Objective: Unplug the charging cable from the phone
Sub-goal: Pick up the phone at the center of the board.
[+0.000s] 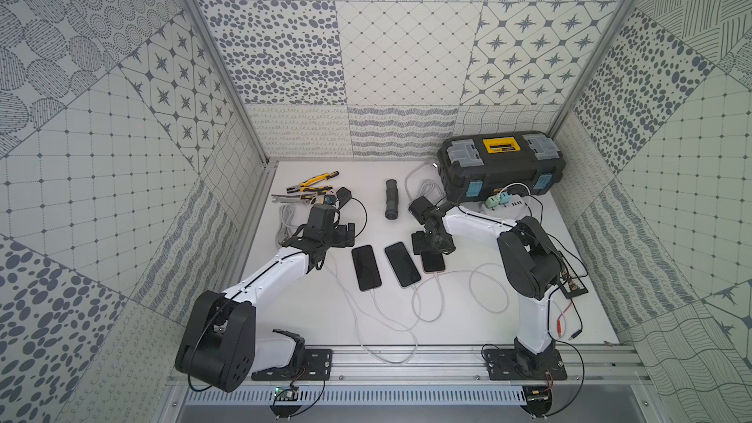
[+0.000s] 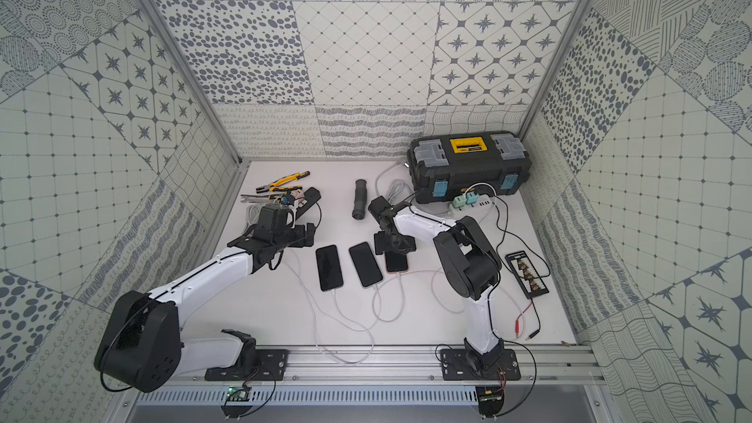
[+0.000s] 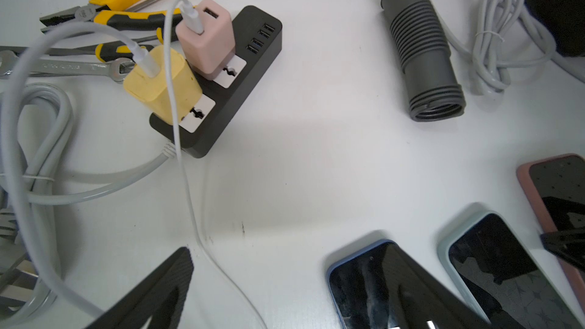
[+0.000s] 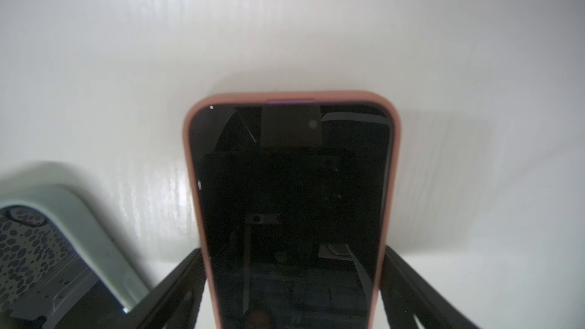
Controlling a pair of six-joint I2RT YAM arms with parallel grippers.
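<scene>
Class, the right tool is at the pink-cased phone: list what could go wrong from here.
1. The right tool straddles the pink-cased phone; with a loose hold, the phone might slide during the pull.
2. The green-cased phone lies close beside it; a finger may nudge it.
3. The white cables cross in front of the phones; the wrong one could get tugged.
</scene>
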